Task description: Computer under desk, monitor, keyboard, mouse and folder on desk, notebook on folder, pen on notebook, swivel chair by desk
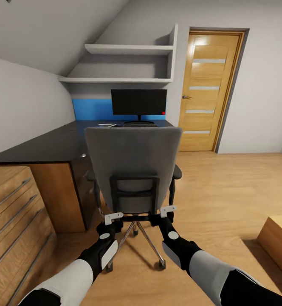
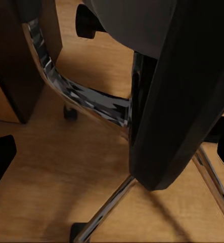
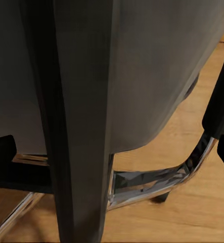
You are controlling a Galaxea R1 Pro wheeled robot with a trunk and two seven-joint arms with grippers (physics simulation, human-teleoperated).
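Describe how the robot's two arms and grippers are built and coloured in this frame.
Both arms have glossy black segments alternating with white-grey shell panels. Each wrist carries a round white disc on a black housing. The left gripper and right gripper end in black fingers. No cables or markings are visible.

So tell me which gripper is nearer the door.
Right. The right gripper sits at the chair's lower back on the door's side; the left gripper sits at the same height, toward the desk.

The robot's two arms wore white shells over black joints, each wrist bearing a round white disc and ending in a black gripper.
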